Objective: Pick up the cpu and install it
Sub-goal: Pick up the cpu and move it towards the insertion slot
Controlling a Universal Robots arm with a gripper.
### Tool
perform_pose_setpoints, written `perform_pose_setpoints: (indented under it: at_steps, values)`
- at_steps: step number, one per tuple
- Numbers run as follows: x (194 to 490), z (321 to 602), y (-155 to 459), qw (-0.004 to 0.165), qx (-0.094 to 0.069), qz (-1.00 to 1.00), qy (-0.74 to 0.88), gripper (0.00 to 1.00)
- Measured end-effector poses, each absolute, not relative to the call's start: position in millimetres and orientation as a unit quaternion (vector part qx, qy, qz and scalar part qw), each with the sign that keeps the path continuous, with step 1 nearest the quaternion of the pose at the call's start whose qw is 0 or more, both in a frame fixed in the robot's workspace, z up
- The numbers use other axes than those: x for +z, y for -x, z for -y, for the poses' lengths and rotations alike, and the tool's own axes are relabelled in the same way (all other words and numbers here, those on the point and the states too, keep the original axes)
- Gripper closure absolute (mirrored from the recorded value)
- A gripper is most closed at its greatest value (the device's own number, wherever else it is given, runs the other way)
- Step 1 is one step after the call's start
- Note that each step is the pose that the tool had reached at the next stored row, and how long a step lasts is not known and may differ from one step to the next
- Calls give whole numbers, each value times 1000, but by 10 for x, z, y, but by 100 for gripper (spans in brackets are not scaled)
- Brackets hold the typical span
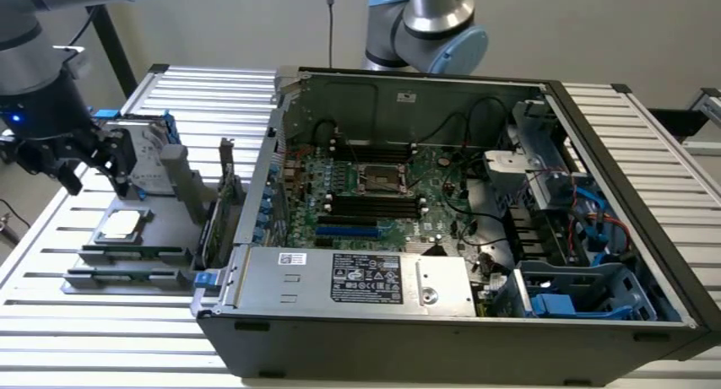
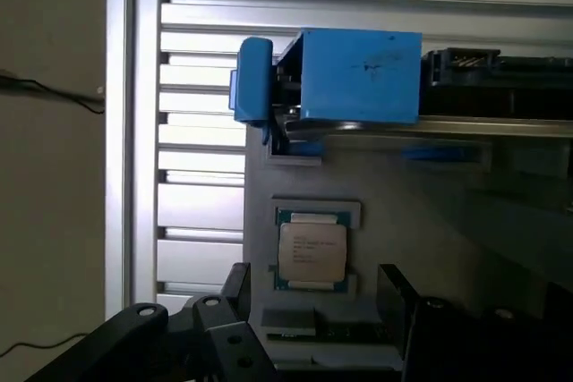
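Open, empty fingers [image 2: 224, 337] of the gripper [image 2: 313, 297] are shown straddling the cpu [image 2: 311, 250] from above without touching it; the square chip is seated flat in a grey tray [image 2: 421, 212] on the slatted worktop [image 2: 197, 221], centred between them. Farther off, the opened computer case [image 1: 338, 338] is placed, its socket [image 1: 381, 180] exposed.

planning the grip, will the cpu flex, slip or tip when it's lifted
The cpu is a thin flat square with a metal lid, so probably stiff and unlikely to roll. Its shiny top may be slippery. Lying flat on the grey holder, it likely won't tip.
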State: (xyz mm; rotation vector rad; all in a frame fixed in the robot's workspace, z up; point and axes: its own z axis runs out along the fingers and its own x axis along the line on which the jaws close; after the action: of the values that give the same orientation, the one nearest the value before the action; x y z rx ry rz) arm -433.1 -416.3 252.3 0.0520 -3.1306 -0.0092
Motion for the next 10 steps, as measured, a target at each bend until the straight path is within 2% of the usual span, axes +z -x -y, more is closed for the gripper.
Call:
perform_pose_setpoints:
  at_steps: [10]
  values:
    - [2340, 4253, 4318, 5, -5, 1000, -17, 33]
